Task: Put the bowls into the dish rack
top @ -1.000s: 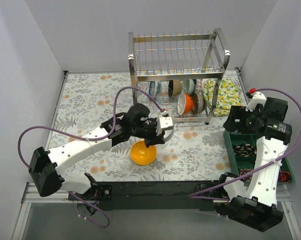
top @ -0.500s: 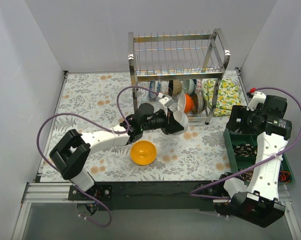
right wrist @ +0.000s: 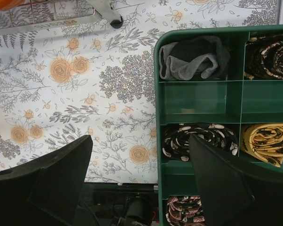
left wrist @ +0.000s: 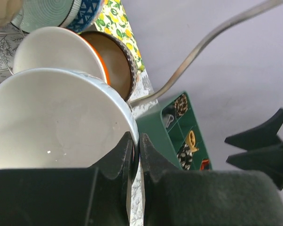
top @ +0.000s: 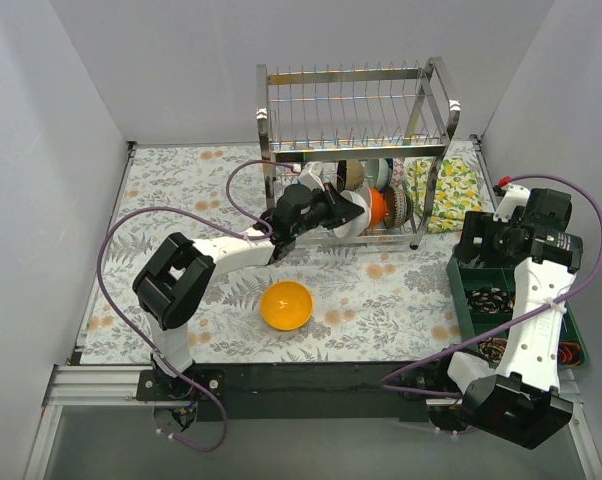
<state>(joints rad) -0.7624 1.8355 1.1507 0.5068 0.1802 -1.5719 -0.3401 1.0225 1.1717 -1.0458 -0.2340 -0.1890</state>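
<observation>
a white bowl is gripped at its rim by the left jaws and held at the lower tier of the dish rack, at the far edge of the desk, beside an orange bowl. a yellow bowl is seen upright near the near edge. the right jaws are spread wide over the green tray.

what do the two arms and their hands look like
The left arm and right arm have white shell links, black joint blocks and black bases. A thin purple cable loops loosely along each. The left hand and right hand are black, each with two wedge-shaped matte fingers. A small red part sits by the right wrist.
</observation>
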